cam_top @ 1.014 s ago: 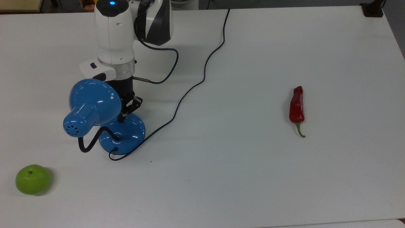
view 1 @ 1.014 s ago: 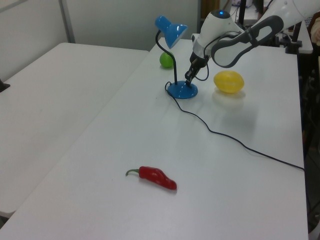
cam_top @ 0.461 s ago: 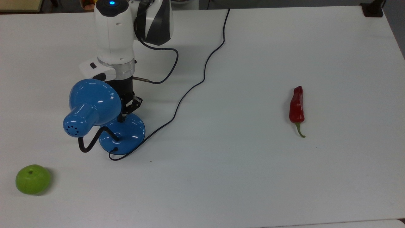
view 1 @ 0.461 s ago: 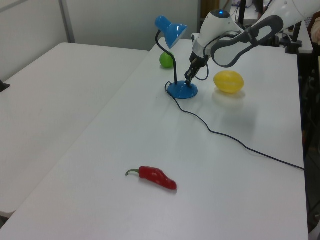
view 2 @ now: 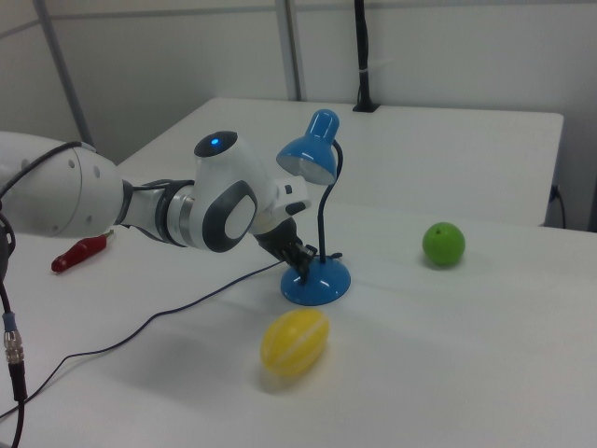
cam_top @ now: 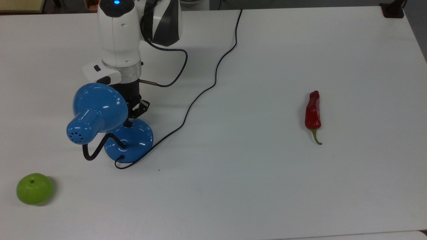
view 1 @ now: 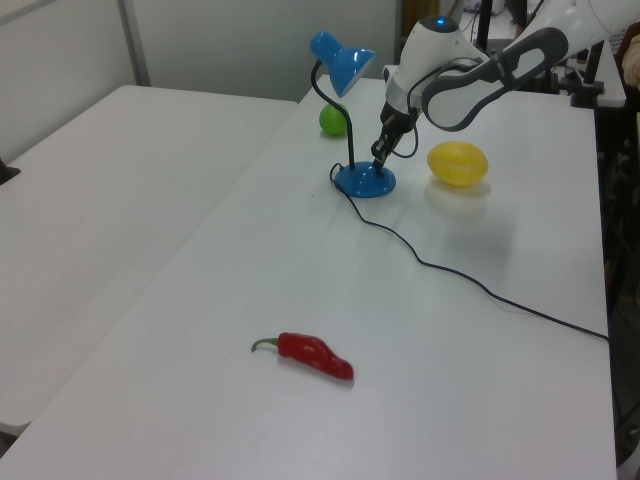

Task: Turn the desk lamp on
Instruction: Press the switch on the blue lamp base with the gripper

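I have the gripper (cam_top: 128, 124) clenched, tip on the lamp (cam_top: 128, 140) base; glossy, light, likely slides, so press straight down.

- A green apple (cam_top: 34, 188) lies near the top view's lower left corner.
- A red chili pepper (cam_top: 313, 111) lies on the white table (cam_top: 267, 183).
- A yellow lemon (view 2: 295, 342) lies on the table.
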Available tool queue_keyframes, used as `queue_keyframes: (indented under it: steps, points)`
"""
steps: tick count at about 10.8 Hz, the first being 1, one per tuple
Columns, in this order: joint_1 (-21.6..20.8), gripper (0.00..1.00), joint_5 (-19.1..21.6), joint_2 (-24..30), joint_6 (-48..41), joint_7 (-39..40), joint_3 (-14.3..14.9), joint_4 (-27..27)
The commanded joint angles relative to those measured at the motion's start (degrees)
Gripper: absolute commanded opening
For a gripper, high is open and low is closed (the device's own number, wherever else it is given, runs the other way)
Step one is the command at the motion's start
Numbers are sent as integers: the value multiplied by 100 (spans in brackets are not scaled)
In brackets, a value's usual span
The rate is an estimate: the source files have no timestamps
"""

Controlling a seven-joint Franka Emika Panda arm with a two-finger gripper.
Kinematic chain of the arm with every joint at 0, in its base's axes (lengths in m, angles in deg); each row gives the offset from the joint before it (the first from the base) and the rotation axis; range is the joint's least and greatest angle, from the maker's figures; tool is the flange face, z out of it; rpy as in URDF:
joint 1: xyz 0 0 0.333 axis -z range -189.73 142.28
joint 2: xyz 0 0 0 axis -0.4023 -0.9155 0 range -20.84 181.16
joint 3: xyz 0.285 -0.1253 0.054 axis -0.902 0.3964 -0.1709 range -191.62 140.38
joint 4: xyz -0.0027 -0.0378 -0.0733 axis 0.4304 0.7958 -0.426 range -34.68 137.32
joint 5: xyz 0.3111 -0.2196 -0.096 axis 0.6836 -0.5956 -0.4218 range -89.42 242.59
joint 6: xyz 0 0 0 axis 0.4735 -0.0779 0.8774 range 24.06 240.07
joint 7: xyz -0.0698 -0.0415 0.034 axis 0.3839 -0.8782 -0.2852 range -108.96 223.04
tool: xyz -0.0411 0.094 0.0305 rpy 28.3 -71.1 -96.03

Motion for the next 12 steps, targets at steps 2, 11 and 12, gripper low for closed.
queue_keyframes:
  steps: [2,11,12]
  points:
    - [12,0,-76,98,-173,16,0,56]
    - [12,0,-76,-87,37,34,0,30]
    - [12,0,-76,-130,116,34,0,30]
